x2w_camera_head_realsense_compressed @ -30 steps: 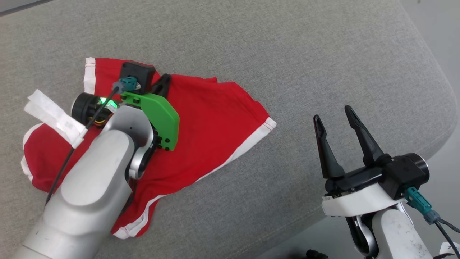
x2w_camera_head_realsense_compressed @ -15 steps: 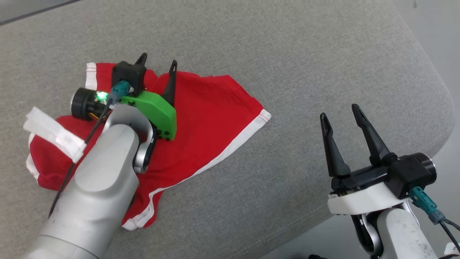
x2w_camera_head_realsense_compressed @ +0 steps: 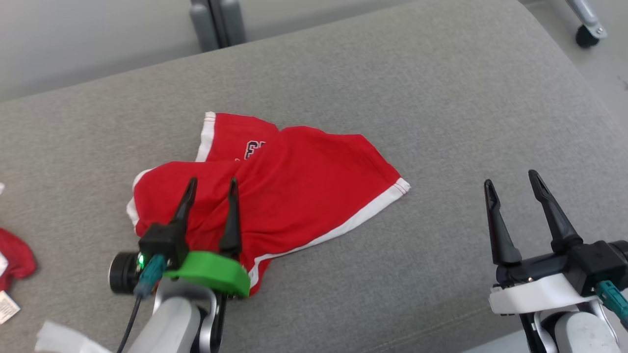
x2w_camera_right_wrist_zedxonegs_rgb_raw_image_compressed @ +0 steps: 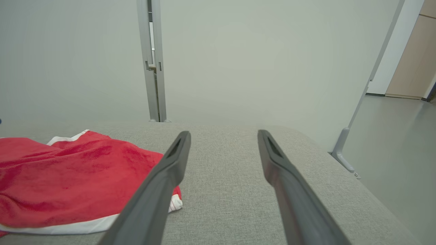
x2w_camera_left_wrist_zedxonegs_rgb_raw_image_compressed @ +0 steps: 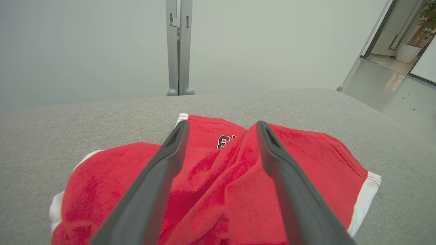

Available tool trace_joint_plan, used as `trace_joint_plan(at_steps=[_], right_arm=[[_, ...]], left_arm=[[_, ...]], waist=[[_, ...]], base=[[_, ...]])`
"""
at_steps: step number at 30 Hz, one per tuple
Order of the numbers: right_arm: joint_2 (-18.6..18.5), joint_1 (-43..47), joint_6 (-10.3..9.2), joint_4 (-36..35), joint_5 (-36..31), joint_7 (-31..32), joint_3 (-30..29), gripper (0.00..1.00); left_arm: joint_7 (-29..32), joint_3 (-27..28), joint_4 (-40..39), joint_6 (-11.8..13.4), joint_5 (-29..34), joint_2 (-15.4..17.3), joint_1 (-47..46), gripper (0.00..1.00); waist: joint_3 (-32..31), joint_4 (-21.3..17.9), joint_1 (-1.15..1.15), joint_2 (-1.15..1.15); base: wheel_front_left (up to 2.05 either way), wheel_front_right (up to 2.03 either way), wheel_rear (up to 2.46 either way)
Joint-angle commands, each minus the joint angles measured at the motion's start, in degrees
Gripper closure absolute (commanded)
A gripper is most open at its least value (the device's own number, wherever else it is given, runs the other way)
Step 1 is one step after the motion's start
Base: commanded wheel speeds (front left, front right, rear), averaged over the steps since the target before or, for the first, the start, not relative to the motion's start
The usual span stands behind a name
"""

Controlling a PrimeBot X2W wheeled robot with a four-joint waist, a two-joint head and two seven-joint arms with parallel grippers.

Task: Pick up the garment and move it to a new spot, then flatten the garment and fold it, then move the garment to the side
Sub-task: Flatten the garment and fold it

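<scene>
Nearest to me, the left claw (x2w_camera_head_realsense_compressed: 212,181) is standing wide open with nothing between its fingers. Its tips are pointing over the near left part of the red garment (x2w_camera_head_realsense_compressed: 304,181), and I cannot tell whether they are touching the cloth. Well to the right of the garment, the right claw (x2w_camera_head_realsense_compressed: 510,177) is hanging just as wide open and empty over the grey padded bench (x2w_camera_head_realsense_compressed: 441,98). The garment is lying crumpled on the bench, with white trim running along its near right edge and dark lettering showing towards its far side. Well to its left, another red cloth (x2w_camera_head_realsense_compressed: 14,255) is peeking in. Beyond the garment, a grey post (x2w_camera_head_realsense_compressed: 218,22) is rising behind the bench.
</scene>
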Motion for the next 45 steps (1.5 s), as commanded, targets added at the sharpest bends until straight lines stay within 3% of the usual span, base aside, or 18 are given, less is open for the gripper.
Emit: trace_joint_plan(at_steps=[1, 5, 10, 16, 24, 30, 39, 45], right_arm=[[-0.3, 1.3, -0.10, 0.2, -0.4, -0.2, -0.7, 0.00], [0.1, 3.3, -0.09, 1.9, 0.0, -0.2, -1.8, 0.00], [0.8, 5.2, -0.09, 6.5, -0.8, -0.2, -3.0, 0.00], [0.6, 6.0, -0.10, 10.7, -1.9, -0.2, -1.8, 0.00], [1.3, 6.2, -0.10, 11.9, -2.4, -0.2, -2.7, 0.00], [1.9, 5.3, -0.09, 12.7, -2.6, -0.2, -2.7, 0.00], [2.4, 4.4, -0.10, 13.1, -1.5, -0.2, -3.6, 0.00], [2.1, -0.5, -0.09, 16.2, -0.9, -0.1, -4.0, 0.00]], left_arm=[[-0.1, 1.1, -1.7, 0.6, 0.8, 0.4, 4.0, 0.00], [-0.1, 4.7, -6.2, 1.2, 3.5, 0.7, 13.0, 0.00], [-0.1, 9.7, -9.7, -0.4, 7.0, -0.1, 21.9, 0.00], [-0.1, 16.3, -11.4, -5.9, 11.3, -2.8, 29.4, 0.00], [-0.1, 22.1, -10.9, -13.3, 14.8, -6.0, 31.4, 0.00], [-0.1, 25.1, -11.1, -15.9, 16.7, -7.5, 31.5, 0.00], [-0.1, 26.8, -10.7, -17.1, 17.7, -8.0, 30.7, 0.00], [1.4, 23.4, -7.9, -14.1, 15.3, -8.1, 28.8, 0.00]], waist=[[-6.5, 7.3, 0.00, 0.00], [-8.5, 10.0, 0.00, 0.00], [-10.3, 12.4, 0.00, 0.00], [-11.7, 13.8, 0.00, 0.00], [-12.3, 14.1, 0.00, 0.00], [-12.1, 13.1, 0.00, 0.00], [-11.6, 12.1, 0.00, 0.00], [-10.7, 11.2, 0.00, 0.00]], base=[[0.00, 0.00, 0.00], [0.00, 0.00, 0.00], [0.00, 0.00, 0.00], [0.00, 0.00, 0.00], [0.00, 0.00, 0.00], [0.00, 0.00, 0.00], [0.00, 0.00, 0.00], [0.00, 0.00, 0.00]])
